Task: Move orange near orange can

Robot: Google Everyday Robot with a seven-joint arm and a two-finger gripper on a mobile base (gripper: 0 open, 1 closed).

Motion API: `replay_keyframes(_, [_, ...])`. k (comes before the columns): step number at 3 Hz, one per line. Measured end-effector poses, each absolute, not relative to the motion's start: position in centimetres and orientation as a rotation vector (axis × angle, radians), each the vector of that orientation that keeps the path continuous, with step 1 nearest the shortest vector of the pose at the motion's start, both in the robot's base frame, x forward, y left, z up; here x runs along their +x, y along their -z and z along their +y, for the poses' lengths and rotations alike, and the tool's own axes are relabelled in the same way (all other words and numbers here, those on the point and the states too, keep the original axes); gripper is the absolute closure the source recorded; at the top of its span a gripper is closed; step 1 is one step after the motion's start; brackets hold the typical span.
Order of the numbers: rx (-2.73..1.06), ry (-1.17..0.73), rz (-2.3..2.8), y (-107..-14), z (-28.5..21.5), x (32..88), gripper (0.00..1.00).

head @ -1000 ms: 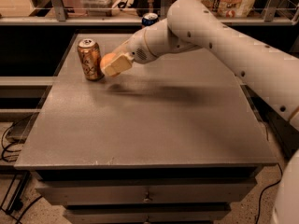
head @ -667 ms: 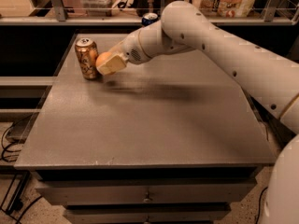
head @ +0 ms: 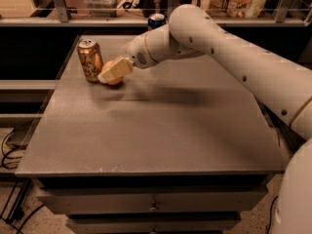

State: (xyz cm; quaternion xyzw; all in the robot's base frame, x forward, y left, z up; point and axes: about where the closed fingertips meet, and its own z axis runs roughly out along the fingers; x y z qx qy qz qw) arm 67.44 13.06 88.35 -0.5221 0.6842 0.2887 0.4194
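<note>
The orange can (head: 90,60), coppery with a silver top, stands upright at the far left of the grey table (head: 161,130). The orange (head: 112,79) sits on the table just right of the can, mostly covered by my cream fingers (head: 117,68). My gripper (head: 111,74) reaches in from the right on the white arm and is open over the orange, right beside the can.
A dark blue can (head: 156,20) stands at the table's far edge behind the arm. A shelf with boxes and bags runs along the back. Drawers sit under the table front. Cables lie on the floor at the left.
My gripper has opened and let go of the orange, so it now sits at the table surface beside the can.
</note>
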Motion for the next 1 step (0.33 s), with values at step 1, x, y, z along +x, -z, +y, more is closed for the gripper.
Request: replay_keyframes(1, [-1.308,-0.726,1.716,-88.34,13.05,67.42,0.00])
